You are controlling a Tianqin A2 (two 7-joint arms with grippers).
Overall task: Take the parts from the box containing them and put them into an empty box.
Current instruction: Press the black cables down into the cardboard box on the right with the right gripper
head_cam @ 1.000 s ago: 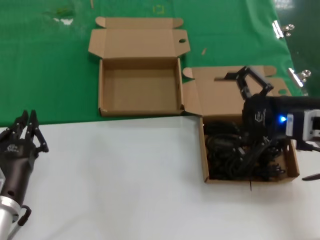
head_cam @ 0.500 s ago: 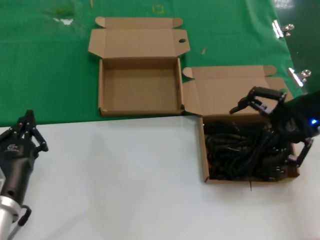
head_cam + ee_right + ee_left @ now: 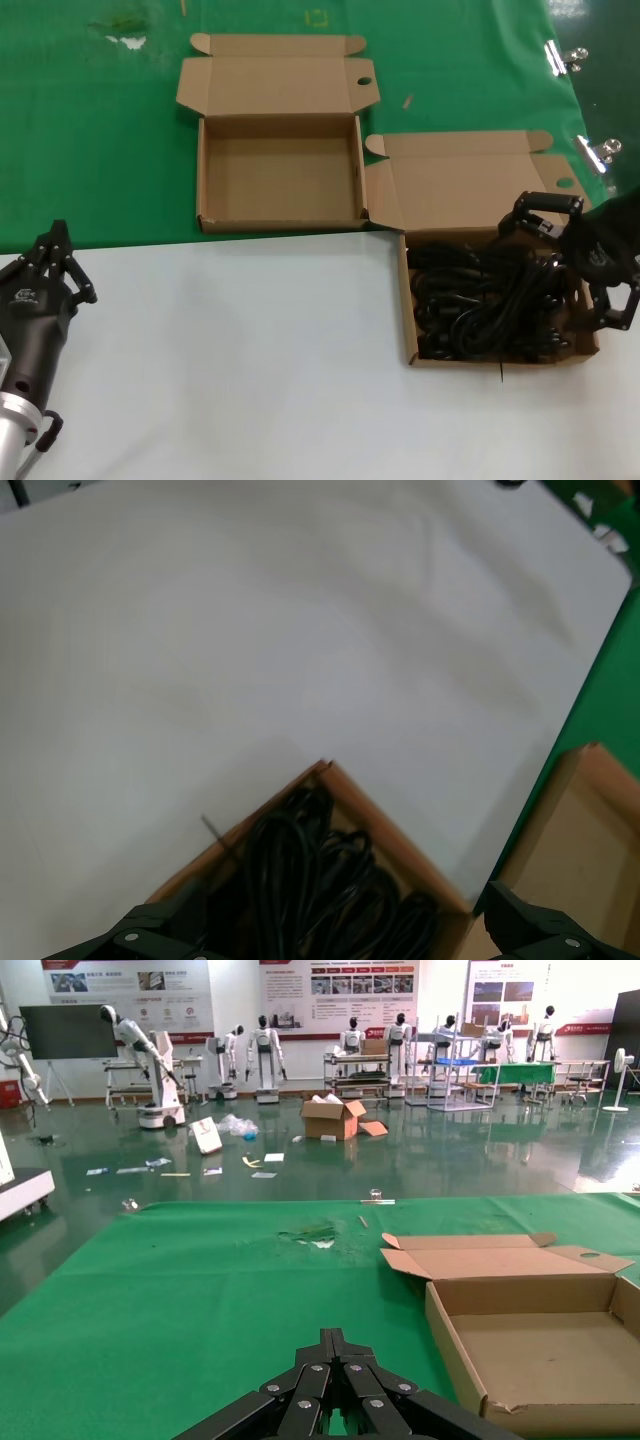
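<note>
The box containing them (image 3: 408, 300) sits at the right on the white table, with its lid (image 3: 470, 185) open behind it. It holds several black coiled cords, the parts (image 3: 480, 300). My right gripper (image 3: 580, 262) is open and empty over the box's right side, one finger (image 3: 540, 205) near the lid hinge and the other (image 3: 615, 315) at the front right corner. The right wrist view shows the cords (image 3: 320, 890) between that open gripper's (image 3: 330, 920) fingers. The empty box (image 3: 280, 222) lies on the green mat at the back. My left gripper (image 3: 55, 262) is shut and parked at the front left.
The green mat (image 3: 90, 150) covers the back and the white table surface (image 3: 250, 380) the front. Metal clips (image 3: 565, 58) lie at the mat's right edge. In the left wrist view the empty box's wall (image 3: 450, 1345) stands to the right of my shut left gripper (image 3: 335, 1340).
My right gripper has swung from over the lid towards the right and front, turned, and come down over the right side of the cord box. The left arm has stayed in place.
</note>
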